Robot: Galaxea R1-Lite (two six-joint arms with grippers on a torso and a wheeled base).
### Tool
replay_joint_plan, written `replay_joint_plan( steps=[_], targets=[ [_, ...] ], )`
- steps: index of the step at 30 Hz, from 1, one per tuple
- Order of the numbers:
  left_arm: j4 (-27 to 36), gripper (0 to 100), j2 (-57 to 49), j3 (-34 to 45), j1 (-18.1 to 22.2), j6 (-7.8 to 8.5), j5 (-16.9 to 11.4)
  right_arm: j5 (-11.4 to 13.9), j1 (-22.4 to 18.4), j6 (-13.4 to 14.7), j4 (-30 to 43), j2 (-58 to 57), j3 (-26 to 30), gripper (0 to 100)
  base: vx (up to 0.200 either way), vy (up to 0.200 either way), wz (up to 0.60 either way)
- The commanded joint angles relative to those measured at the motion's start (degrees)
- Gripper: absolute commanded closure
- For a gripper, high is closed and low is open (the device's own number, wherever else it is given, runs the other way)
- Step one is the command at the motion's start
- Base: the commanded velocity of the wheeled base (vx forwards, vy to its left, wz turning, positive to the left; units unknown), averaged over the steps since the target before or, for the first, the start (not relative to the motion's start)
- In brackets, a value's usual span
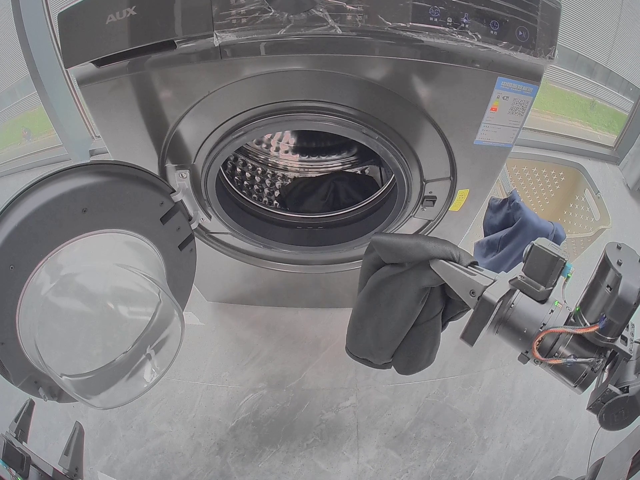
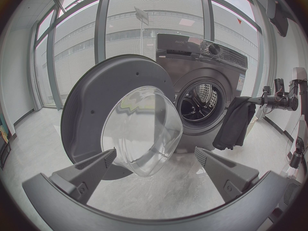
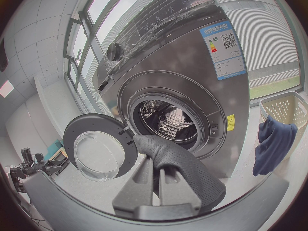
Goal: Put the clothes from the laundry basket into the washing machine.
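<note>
The washing machine point(image 1: 320, 81) bears a pale brand mark point(image 1: 121, 14) at upper left and blue touch symbols point(image 1: 477, 23) at upper right. A blue-and-white energy label point(image 1: 505, 111) with rating bars and a QR code, its print too small to read, sits on the front panel. A yellow sticker point(image 1: 459, 200) lies below it.

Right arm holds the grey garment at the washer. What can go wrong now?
1. The dark grey garment hangs below the right end effector, reaching lower than the washing machine's round drum opening; its tail may catch on the rim.
2. The navy blue garment draped over the cream perforated laundry basket may slide off.
</note>
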Motion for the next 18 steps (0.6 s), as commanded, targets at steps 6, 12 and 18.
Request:
replay_joint_plan(
  steps=[6, 12, 18],
  targets=[
    [-0.05, 0, -0.95, 0.84, 0.00, 0.18, 0.03, 0.01, 0.40, -0.08, 0.07, 0.19, -0.10, 100, 0.000, 0.067, 0.00],
    [-0.14, 0, -1.04, 1.01, 0.18, 2.29, -0.32, -0.16, 0.93, 0.10, -0.01, 2.91, -1.95, 100, 0.000, 0.000, 0.00],
    [-0.14, 0, -0.95, 0.92, 0.09, 2.73, -0.76, -0.87, 2.33, 0.10, -3.18, 6.25, -5.55, 100, 0.000, 0.000, 0.00]
  ],
)
